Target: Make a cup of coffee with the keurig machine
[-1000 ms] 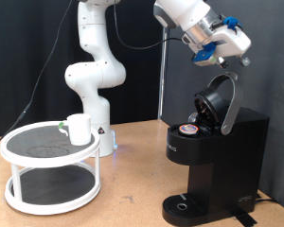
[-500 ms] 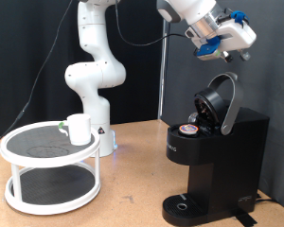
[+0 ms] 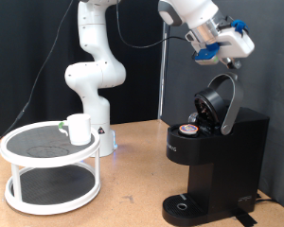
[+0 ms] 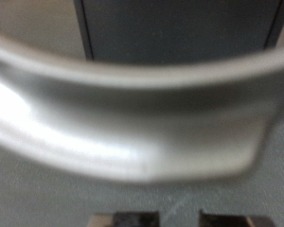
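One black boxy keurig machine [image 3: 216, 156] is seen at the exterior view's right, its domed lid [image 3: 219, 102] lifted, a brown pod [image 3: 189, 127] inside. The white ceramic cup [image 3: 79, 129] is kept well apart on a round white shelf [image 3: 49, 144]. Just above the lid, the gripper [image 3: 234, 59] is held; its fingers are nearly shut. Closing the lid seems to be the step in hand.

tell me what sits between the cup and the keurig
In the exterior view the arm's white base stands on the table between the cup, on the white two-tier stand, and the keurig. The rest is bare tabletop.

No text, label, brand or number is legible in either view, save the partly legible Keurig lettering on the machine's side
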`<state>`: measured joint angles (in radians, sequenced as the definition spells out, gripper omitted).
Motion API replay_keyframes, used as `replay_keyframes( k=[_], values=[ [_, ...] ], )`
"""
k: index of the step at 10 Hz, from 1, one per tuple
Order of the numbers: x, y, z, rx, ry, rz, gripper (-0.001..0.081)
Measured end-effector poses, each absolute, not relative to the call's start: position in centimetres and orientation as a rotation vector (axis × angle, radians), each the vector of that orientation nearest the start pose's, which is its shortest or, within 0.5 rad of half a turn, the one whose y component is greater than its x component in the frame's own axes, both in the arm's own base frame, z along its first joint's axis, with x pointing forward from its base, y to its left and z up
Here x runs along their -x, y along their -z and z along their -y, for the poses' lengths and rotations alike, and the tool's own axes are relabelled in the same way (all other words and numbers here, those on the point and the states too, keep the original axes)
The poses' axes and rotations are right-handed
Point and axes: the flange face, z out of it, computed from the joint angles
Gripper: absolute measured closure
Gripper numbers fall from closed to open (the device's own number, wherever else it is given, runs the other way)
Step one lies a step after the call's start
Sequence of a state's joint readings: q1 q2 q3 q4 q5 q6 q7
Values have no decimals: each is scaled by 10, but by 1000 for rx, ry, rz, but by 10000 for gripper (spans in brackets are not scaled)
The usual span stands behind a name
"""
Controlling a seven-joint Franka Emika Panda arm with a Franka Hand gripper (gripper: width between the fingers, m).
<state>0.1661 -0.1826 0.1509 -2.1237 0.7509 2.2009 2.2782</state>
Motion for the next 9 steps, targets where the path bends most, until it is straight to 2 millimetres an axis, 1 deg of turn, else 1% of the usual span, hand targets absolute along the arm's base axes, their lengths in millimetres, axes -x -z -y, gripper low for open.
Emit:
replay_keyframes(
  k=[2,3,6,9],
  values=[
    [-497,-508,-195,1021,-721,-2437,801],
    [-499,-506,-196,1016,-714,-2433,801],
    [-500,-509,-191,1000,-711,-2381,806],
    [-495,-522,-170,975,-715,-2332,806]
  ],
)
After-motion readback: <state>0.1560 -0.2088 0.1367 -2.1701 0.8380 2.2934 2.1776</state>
